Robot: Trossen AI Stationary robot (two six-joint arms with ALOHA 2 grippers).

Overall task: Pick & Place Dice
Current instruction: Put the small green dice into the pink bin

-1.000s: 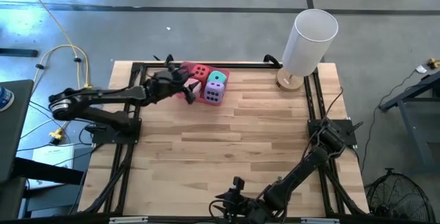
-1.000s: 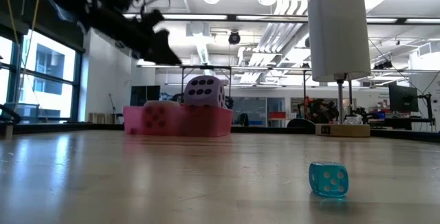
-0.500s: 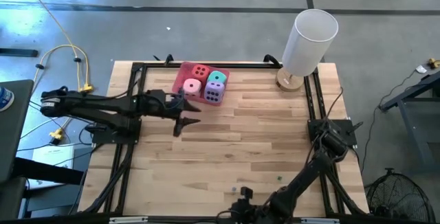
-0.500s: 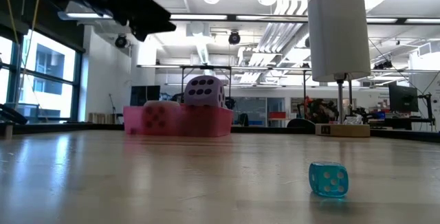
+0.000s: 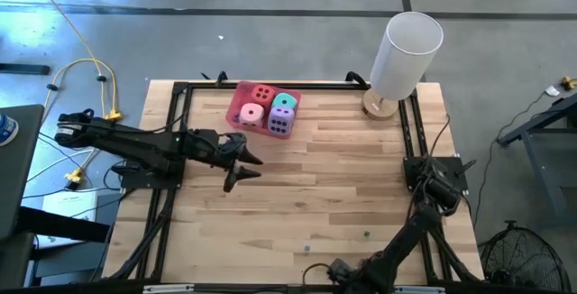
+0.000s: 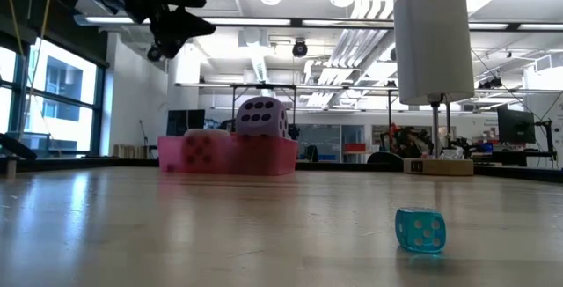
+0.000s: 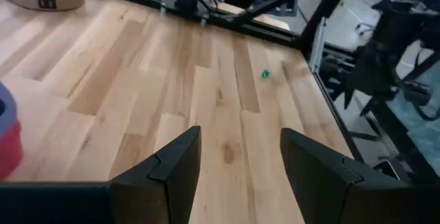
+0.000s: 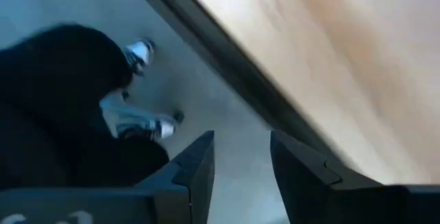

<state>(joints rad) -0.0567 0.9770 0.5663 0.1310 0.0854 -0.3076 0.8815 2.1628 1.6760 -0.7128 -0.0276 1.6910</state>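
1. A small dark label is being shown on the lamp's base in the left wrist view.
2. Four large dice are being counted in the high view: red [image 5: 263,93], pink [image 5: 251,114], teal [image 5: 285,103] and purple [image 5: 280,123], all being held in the pink tray [image 5: 237,100] at the far side of the table [image 5: 343,177].
3. Two tiny dice are being seen on the near boards: a green one [image 5: 366,234] and a second, paler one [image 5: 306,248].
4. A small blue see-through die [image 6: 420,230] is being shown close up in the low view only.
5. The left gripper [image 5: 242,166] is being held over bare boards near the tray, fingers [image 7: 172,169] apart, nothing between them.
6. The right gripper [image 8: 240,159] is being shown beyond the near table edge, fingers apart and empty; a person's shoes [image 8: 141,117] are being seen only in its wrist view.
7. One white lamp [image 5: 404,55] is being counted at the far right corner.
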